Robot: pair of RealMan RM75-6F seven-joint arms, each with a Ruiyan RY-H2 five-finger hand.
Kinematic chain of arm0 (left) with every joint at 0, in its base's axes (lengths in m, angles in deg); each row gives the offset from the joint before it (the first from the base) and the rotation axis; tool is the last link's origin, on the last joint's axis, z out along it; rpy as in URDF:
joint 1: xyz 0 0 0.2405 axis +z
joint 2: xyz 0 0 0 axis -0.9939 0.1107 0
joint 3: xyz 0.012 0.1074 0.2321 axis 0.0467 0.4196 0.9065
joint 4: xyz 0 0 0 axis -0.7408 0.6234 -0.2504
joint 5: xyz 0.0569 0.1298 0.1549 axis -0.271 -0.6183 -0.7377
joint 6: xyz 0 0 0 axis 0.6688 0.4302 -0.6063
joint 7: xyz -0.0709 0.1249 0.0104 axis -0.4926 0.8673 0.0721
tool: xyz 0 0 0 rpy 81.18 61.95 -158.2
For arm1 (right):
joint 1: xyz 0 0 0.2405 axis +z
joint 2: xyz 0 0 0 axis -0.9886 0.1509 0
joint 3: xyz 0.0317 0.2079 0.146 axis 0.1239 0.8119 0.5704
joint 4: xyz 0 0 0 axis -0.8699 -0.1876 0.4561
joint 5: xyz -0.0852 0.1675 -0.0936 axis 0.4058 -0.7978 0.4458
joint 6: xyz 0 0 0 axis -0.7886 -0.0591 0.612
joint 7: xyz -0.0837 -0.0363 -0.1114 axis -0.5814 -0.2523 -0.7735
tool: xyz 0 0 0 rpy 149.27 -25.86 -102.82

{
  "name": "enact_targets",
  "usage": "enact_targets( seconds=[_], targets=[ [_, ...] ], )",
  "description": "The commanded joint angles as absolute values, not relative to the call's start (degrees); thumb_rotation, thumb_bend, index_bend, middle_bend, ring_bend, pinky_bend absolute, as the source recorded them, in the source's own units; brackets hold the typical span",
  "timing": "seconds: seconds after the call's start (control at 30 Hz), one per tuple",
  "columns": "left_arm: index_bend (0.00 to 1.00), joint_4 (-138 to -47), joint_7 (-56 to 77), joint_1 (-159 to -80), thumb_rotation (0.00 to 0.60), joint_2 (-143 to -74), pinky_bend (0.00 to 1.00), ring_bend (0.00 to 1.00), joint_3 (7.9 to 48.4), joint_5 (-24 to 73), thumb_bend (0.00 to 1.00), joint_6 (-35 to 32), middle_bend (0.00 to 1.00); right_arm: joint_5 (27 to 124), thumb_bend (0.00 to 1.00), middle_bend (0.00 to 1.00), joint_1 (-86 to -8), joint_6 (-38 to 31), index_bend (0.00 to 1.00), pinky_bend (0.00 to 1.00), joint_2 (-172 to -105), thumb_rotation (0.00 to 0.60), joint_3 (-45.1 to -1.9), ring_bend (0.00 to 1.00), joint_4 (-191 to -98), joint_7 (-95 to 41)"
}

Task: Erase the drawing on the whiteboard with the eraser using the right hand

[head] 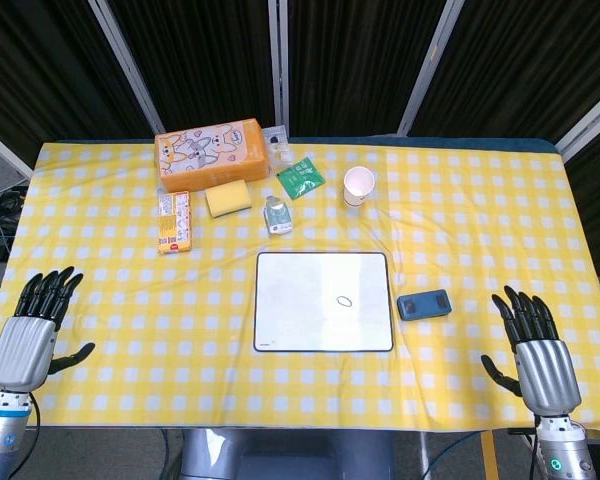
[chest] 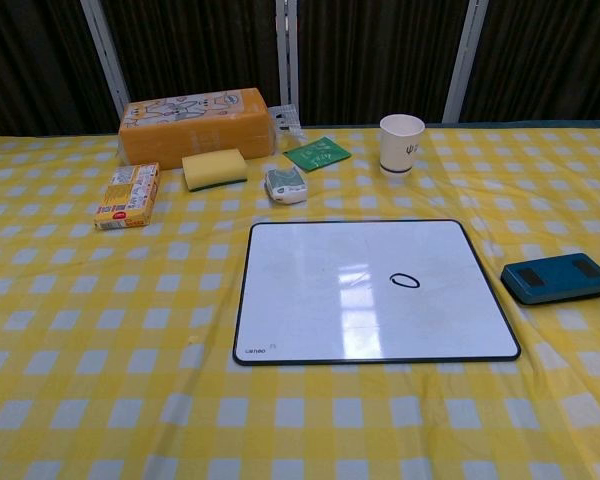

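Note:
A white whiteboard (head: 323,300) (chest: 373,289) with a black rim lies flat in the middle of the yellow checked table. A small black oval drawing (head: 345,300) (chest: 405,281) sits on its right half. The blue eraser (head: 424,304) (chest: 557,277) lies on the cloth just right of the board. My right hand (head: 535,345) is held open above the table's near right edge, well right of the eraser, fingers spread and holding nothing. My left hand (head: 35,325) is open at the near left edge. Neither hand shows in the chest view.
At the back stand an orange box (head: 212,153) (chest: 195,123), a yellow sponge (head: 228,198) (chest: 214,168), a small orange packet (head: 174,221) (chest: 127,195), a green sachet (head: 300,179) (chest: 316,153), a small white-green container (head: 277,214) (chest: 286,184) and a paper cup (head: 359,185) (chest: 401,143).

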State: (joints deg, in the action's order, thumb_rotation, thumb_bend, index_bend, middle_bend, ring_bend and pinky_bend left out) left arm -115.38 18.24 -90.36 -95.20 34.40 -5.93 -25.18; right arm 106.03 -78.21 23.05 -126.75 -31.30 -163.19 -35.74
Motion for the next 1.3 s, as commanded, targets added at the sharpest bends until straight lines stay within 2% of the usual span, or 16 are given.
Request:
enact_targets(
  seconds=[0.03, 0.43, 0.67, 1.07, 1.3],
  targets=[
    [0.0, -115.5, 18.15, -90.25, 0.6, -95.1, 0.0, 0.0, 34.38, -6.01, 0.01, -25.42, 0.0, 105.85, 0.15, 0.0, -78.19, 22.87, 0.0, 0.0, -126.68, 0.6, -31.26, 0.0, -162.98, -35.48],
    [0.0, -115.71, 17.98, -90.33, 0.6, -94.96, 0.0, 0.0, 34.31, -6.4, 0.01, -25.65, 0.0, 106.8, 0.15, 0.0, -77.91, 22.66, 0.0, 0.0, -126.14, 0.6, -31.58, 0.0, -163.61, -35.07],
    [0.0, -115.5, 17.79, -90.49, 0.6, -94.94, 0.0, 0.0, 33.98, -6.11, 0.01, -25.6, 0.0, 108.74, 0.15, 0.02, -75.75, 20.88, 0.11, 0.0, -125.21, 0.6, -31.28, 0.0, -163.0, -33.9],
    [0.0, -115.74, 17.93, -90.51, 0.6, -94.86, 0.0, 0.0, 34.01, -6.24, 0.01, -25.69, 0.0, 100.23, 0.16, 0.07, -66.37, 0.0, 0.15, 0.0, -121.65, 0.6, -30.41, 0.0, -165.54, -42.89],
    [0.0, -115.5, 17.5, -90.61, 0.6, -94.82, 0.0, 0.0, 33.8, -5.83, 0.01, -25.52, 0.0, 94.03, 0.16, 0.07, -63.21, -5.42, 0.18, 0.0, -123.98, 0.6, -28.9, 0.0, -165.36, -46.24]
  ],
)
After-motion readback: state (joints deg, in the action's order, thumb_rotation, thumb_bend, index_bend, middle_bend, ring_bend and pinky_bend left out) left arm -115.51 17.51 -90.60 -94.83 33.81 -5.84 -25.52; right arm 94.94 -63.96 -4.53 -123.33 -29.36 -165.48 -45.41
